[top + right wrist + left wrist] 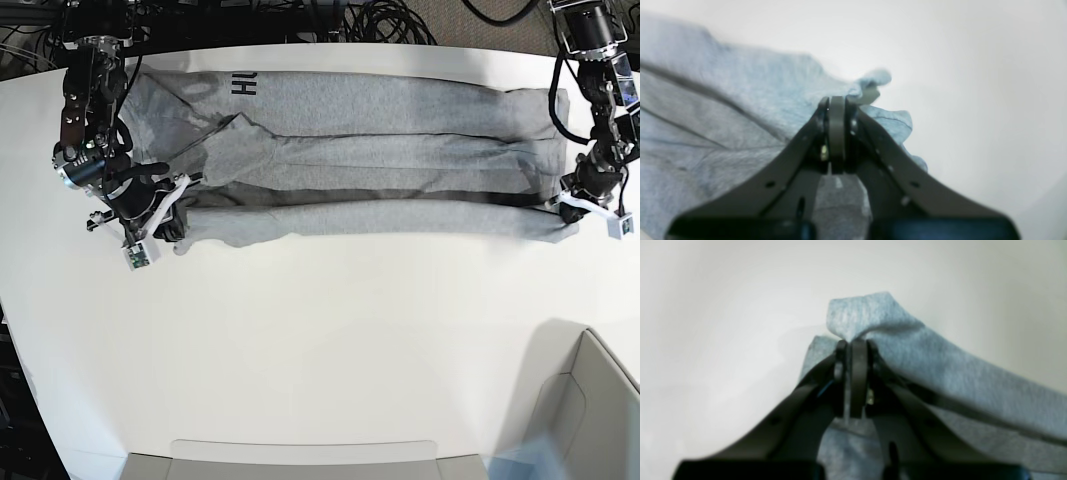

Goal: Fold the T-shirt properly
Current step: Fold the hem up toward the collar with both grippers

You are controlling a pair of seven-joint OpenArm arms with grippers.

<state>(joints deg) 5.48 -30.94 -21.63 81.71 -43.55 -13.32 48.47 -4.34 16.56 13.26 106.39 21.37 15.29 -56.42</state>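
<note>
Both end effectors clenched on T-shirt (380, 150) edges: left end effector (853, 343) and right end effector (836, 100) angled down toward the worktop (330, 340), fabric stretched between.

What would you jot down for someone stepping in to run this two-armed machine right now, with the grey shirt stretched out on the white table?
Left gripper: shut on the heather-grey cotton T-shirt, pinching its near edge at one end.
Right gripper: shut on the same edge at the other end, by the black lettering.
Shirt: spread lengthwise across the far part of the white table. The near long edge is pinched and raised at both ends, casting a shadow along the cloth.
Done: both ends of the edge gripped and raised.
Left: probably carry this edge over the shirt, lay it down, let go, then finish folding.
</note>
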